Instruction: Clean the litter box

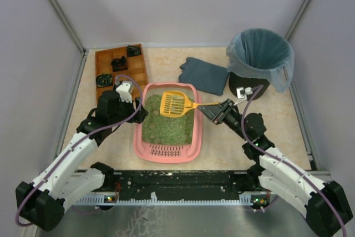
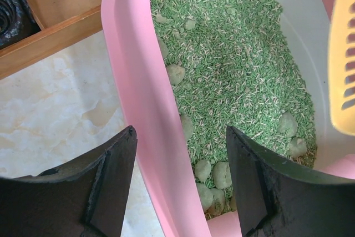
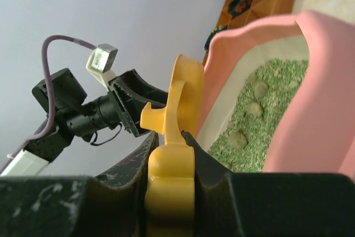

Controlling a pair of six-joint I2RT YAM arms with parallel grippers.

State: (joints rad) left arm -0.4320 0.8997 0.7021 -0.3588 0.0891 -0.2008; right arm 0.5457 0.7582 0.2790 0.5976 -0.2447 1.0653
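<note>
Right gripper pinches the scoop at frame centre; left gripper straddles the box wall, spread. We should slide level under clumps, then sift.

Jaws clamped on yellow scoop, pink litter box beside.

White-shelled arms, black joints
Left end effector and right end effector: matte black fingers; behind each, a white camera block and purple cable.

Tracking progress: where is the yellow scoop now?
In the top view the yellow scoop is over the litter box, far end, gripped by the right hand.
</note>
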